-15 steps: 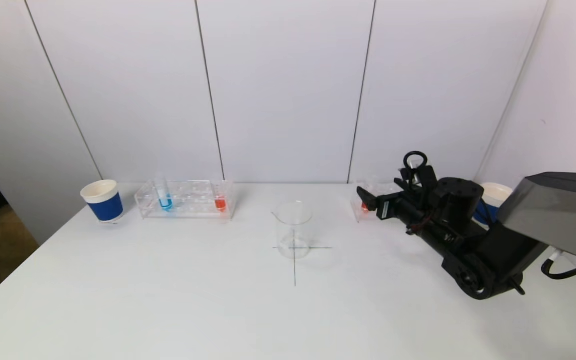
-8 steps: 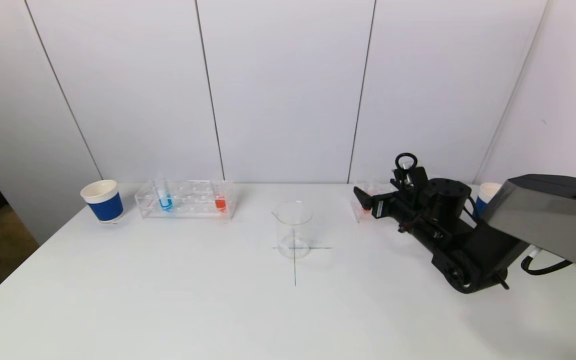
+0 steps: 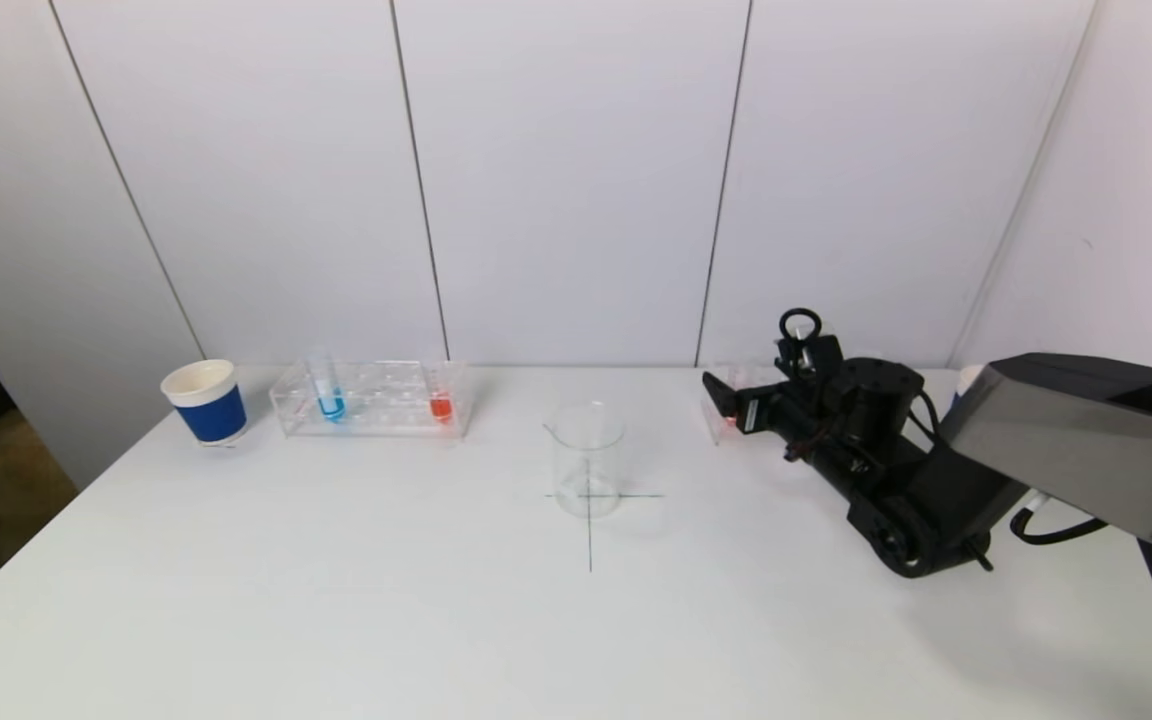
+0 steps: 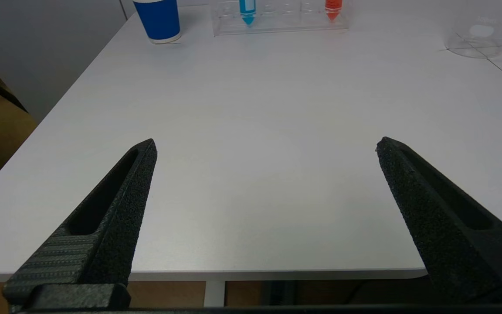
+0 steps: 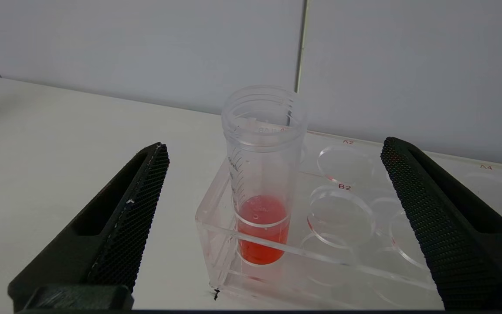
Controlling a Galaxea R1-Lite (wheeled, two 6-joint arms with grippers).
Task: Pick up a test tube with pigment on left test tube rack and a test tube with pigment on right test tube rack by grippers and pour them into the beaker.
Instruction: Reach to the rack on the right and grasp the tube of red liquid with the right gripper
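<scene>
1. From my head camera, my right arm (image 3: pixel 896 470) covers most of the right test tube rack (image 3: pixel 721 415); only its near-left corner shows.
2. The cup (image 3: pixel 966 378) behind that arm is nearly all hidden.
3. My left pincer is out of the head view.
4. In the left wrist view, the beaker (image 4: pixel 482 30) and both tubes are cut off at the top edge.
5. In the right wrist view, the rack runs off the right edge.
</scene>
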